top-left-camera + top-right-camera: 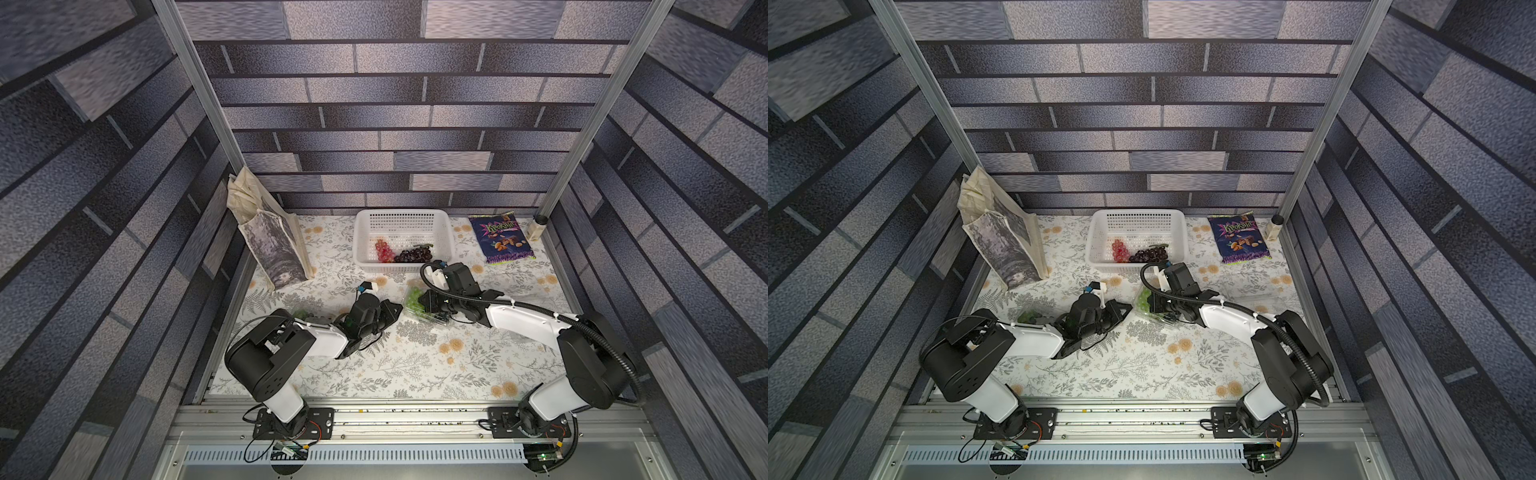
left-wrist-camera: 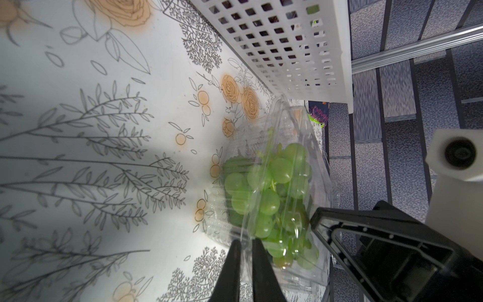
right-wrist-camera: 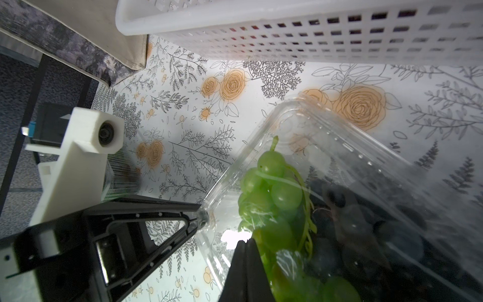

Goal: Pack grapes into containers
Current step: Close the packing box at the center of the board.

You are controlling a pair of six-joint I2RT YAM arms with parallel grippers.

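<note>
Left claw [image 2: 244, 241] pinches container [image 2: 290, 125] edge; right claw [image 3: 245, 245], pressed together, beside green grapes [image 3: 277, 193].

A floral tablecloth [image 1: 415, 365] is spread over the table. A white perforated basket [image 1: 403, 224] is set at the far middle. A printed cloth bag [image 1: 274, 245] is propped upright at the far left, against the wall. A purple snack packet [image 1: 500, 239] is laid flat right of the basket, and a small jar [image 1: 536, 228] is stood just beside it.
</note>
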